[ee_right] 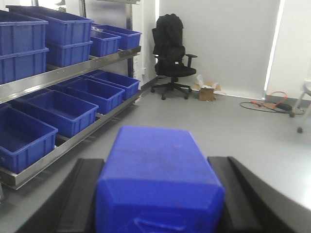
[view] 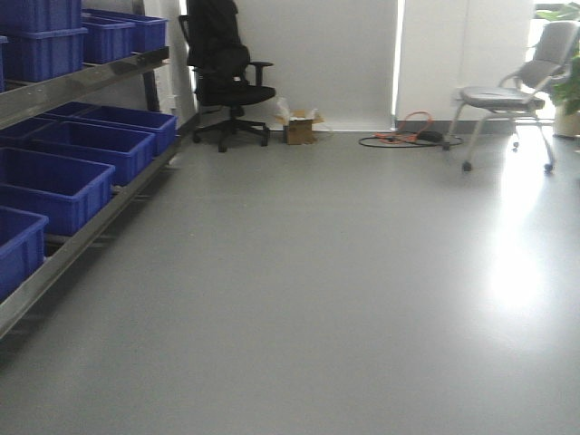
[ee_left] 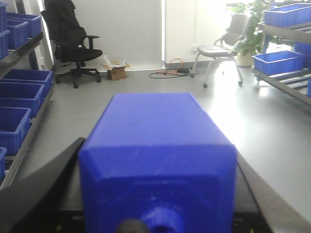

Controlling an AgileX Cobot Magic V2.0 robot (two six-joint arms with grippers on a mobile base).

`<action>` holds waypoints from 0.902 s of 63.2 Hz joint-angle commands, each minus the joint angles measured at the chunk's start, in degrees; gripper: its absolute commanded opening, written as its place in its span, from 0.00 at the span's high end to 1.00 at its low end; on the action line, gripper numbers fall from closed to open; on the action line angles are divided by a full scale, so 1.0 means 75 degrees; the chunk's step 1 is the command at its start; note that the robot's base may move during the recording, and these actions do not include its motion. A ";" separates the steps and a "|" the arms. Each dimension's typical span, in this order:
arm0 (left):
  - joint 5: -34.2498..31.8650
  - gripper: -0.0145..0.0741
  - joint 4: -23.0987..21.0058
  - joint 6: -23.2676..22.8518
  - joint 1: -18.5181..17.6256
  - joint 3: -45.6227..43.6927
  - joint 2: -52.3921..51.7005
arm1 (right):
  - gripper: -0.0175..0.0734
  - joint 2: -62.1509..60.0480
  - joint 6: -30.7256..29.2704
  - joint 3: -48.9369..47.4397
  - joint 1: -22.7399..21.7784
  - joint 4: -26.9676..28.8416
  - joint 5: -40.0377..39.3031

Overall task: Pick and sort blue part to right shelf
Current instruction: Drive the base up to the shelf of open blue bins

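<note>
A blue part (ee_left: 155,145) fills the left wrist view, its round knob toward the camera. My left gripper (ee_left: 158,153) is shut on it, with black fingers (ee_left: 46,187) against both of its sides. A second blue part (ee_right: 158,179) sits in my right gripper (ee_right: 158,160), which is shut on it between black fingers (ee_right: 243,189). Both parts are held above the grey floor. The right shelf (ee_left: 284,82), with blue crates (ee_left: 279,62), stands at the right edge of the left wrist view, well ahead. Neither gripper shows in the exterior view.
A steel rack (view: 82,231) with blue crates (ee_right: 63,111) lines the left side. A black office chair (view: 227,82), a cardboard box (view: 299,127), floor cables (view: 408,136) and a grey chair (view: 517,95) stand along the far wall. A potted plant (ee_left: 248,29) is by the right shelf.
</note>
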 commanded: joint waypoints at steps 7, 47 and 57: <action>-0.0695 0.52 0.0011 -0.0062 -0.0058 -0.0214 0.0112 | 0.50 0.0144 -0.0062 -0.0230 -0.0019 -0.0121 -0.0712; -0.0695 0.52 0.0011 -0.0062 -0.0058 -0.0214 0.0112 | 0.50 0.0144 -0.0062 -0.0230 -0.0019 -0.0121 -0.0712; -0.0695 0.52 0.0011 -0.0062 -0.0058 -0.0214 0.0112 | 0.50 0.0144 -0.0062 -0.0230 -0.0019 -0.0121 -0.0712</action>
